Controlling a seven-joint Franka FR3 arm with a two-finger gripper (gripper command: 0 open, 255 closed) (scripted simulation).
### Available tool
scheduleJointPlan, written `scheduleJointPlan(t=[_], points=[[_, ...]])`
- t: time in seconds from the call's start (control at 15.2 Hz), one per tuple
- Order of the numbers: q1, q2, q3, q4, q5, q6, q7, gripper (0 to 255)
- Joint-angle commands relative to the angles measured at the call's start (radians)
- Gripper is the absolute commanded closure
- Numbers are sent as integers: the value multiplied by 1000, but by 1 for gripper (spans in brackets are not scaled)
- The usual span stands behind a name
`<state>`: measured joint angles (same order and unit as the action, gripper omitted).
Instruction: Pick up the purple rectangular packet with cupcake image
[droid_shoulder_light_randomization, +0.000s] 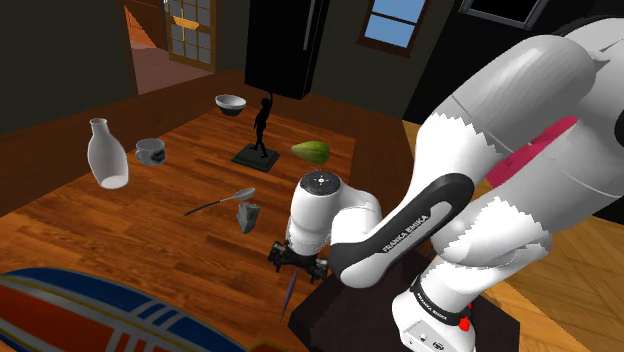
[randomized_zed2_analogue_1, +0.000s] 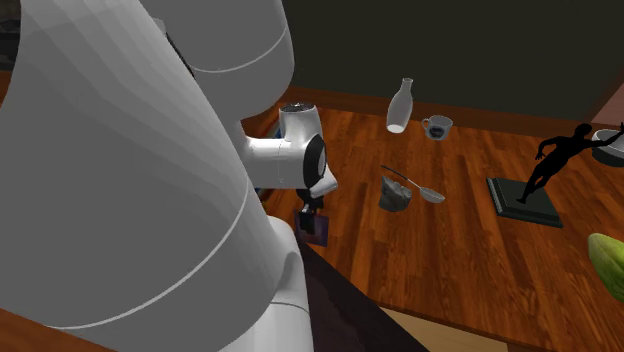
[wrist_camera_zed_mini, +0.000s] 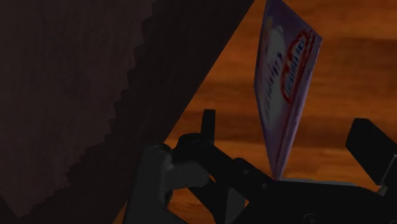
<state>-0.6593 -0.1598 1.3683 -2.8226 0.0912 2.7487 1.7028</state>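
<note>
Pincer (wrist_camera_zed_mini: 289, 121) spread, low beside stand (wrist_camera_zed_mini: 95, 89). Purple packet (wrist_camera_zed_mini: 286, 76) on edge over bench (wrist_camera_zed_mini: 356, 57), between fingers (wrist_camera_zed_mini: 372, 141), neither seen touching it. Judgement: pincer straddles packet's flat faces so closing clamps thin body; grasp not yet made.

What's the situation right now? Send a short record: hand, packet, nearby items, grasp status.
hand: open, fingers apart, low beside the dark stand
purple packet: on edge between the fingers, touching neither in the wrist view
nearby items: spoon, white bottle, cup, on the wooden surface
grasp status: not yet closed on the packet
</note>
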Motion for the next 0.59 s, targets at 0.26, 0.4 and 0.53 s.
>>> scheduleJointPlan(t=[0.26,0.4,0.53], points=[[-41,14,32,-6,-27,18,16,255],[-41,13,32,-6,-27,18,16,255],[-41,13,32,-6,-27,18,16,255]])
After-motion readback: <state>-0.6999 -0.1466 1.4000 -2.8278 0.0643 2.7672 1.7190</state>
